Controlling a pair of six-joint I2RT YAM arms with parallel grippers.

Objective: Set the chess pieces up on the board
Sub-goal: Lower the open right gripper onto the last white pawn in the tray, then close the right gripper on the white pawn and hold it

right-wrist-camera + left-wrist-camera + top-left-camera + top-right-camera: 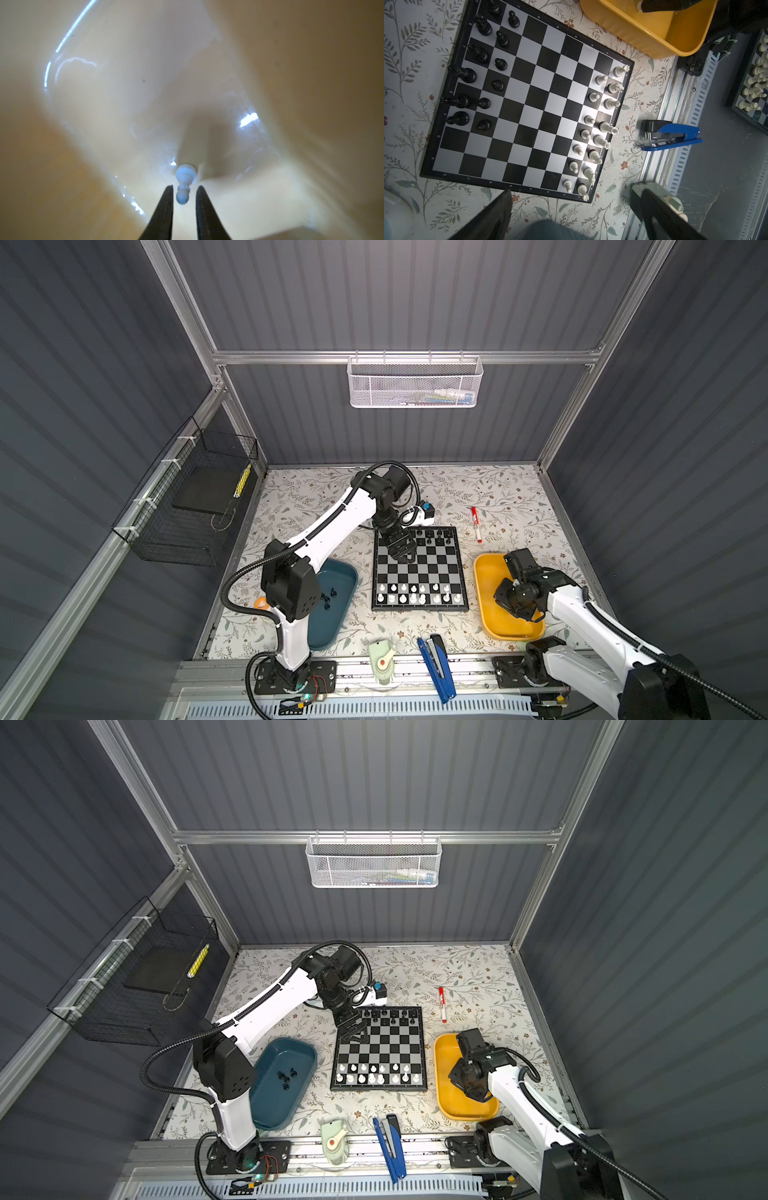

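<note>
Chess pieces are standing mostly in place on the board, flat at the centre of the bench in both top views: white ones are filling two rows along its lower edge, black ones are lining the upper edge. A white pawn is resting on the glossy floor of the yellow tray, at the right of the frame, probably waiting to fill what looks like the one gap in the white pawn row. The right gripper is straddling the pawn's narrow neck and ball head, its slim dark jaws narrowly apart with a sliver of tray showing on each side, so it is not yet pinching. The left gripper is hovering over the board's upper left corner, spread wide and carrying nothing, probably because several black pieces are waiting in the smooth teal tray at lower left for the bare squares there
</note>
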